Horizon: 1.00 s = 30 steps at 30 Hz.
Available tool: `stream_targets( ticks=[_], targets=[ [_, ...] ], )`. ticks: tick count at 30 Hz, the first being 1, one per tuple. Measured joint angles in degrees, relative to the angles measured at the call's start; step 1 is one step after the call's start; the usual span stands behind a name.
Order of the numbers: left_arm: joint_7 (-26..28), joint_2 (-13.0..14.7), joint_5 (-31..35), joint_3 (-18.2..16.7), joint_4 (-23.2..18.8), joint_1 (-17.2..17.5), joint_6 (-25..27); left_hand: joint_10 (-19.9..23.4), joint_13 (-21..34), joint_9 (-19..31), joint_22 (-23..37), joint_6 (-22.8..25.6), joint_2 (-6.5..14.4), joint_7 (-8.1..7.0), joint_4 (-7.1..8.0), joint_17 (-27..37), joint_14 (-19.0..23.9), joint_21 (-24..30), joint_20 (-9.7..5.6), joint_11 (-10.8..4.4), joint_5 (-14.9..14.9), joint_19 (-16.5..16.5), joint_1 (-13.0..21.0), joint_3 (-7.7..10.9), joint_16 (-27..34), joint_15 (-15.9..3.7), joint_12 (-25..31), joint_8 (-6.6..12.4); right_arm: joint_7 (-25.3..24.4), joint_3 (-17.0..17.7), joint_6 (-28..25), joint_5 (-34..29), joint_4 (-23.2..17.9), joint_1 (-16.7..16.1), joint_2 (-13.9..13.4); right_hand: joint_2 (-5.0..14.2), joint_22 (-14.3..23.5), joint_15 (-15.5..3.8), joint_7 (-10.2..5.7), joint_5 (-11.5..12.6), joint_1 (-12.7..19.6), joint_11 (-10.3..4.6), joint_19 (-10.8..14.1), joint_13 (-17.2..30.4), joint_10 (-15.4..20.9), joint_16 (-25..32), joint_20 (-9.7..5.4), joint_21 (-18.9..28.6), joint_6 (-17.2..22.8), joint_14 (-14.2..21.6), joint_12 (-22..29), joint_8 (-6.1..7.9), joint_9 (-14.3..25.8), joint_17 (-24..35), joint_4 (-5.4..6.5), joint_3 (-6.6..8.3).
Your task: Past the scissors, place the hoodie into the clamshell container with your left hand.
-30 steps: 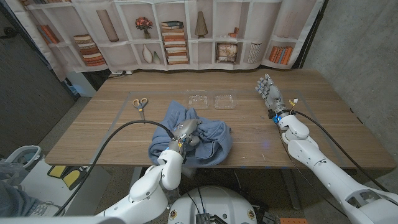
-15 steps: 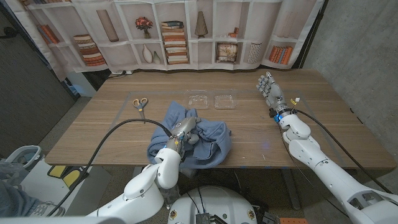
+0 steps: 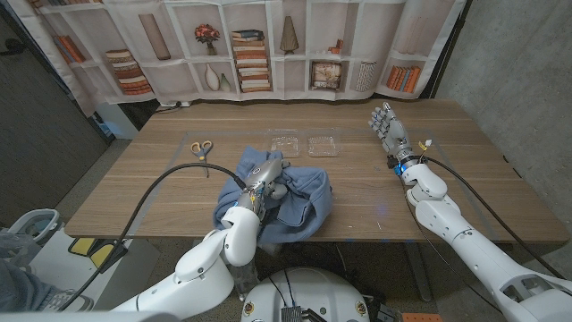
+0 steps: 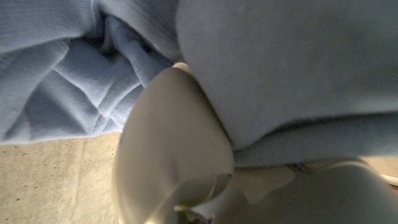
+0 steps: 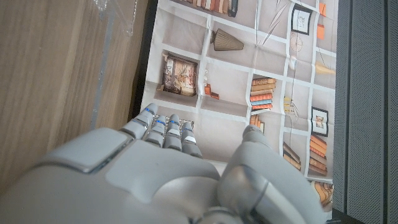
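Note:
A blue hoodie (image 3: 299, 204) lies bunched on the near middle of the wooden table. My left hand (image 3: 265, 181) grips a fold of it and holds that part up; the left wrist view has its fingers (image 4: 171, 149) buried in the blue cloth (image 4: 280, 68). The clear clamshell container (image 3: 305, 144) lies open and flat just beyond the hoodie. Scissors (image 3: 202, 149) with yellow handles lie at the far left. My right hand (image 3: 388, 131) is held up over the right side of the table, fingers straight and apart, holding nothing.
A backdrop printed with bookshelves (image 3: 250, 54) stands behind the table's far edge (image 3: 304, 103). Bare wood (image 3: 134, 188) shows to the left of the hoodie and around my right arm (image 3: 447, 219).
My left hand has risen a little, lifting the hoodie's bunched fold with it. The right hand has stayed in place.

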Motion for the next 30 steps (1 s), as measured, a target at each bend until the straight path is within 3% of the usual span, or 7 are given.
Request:
stream_targets(
  ticks=[30],
  targets=[
    [-4.0,4.1,-0.9,-2.5,-7.2,-1.2,2.3,0.3,3.5,1.5,-0.4,1.2,-0.4,0.6,-1.05,0.4,0.8,2.9,0.29,0.49,0.7,0.3,0.4,1.05,0.0,0.85,0.2,0.7,-0.1,0.4,0.5,-0.1,-1.8,-0.6,-0.7,0.22,0.0,0.22,0.0,-0.4,0.2,0.0,0.1,0.0,0.0,0.0,-0.75,0.0,0.0,-0.2,0.0,0.0,0.0,0.0,-0.26,0.23]
  ],
)
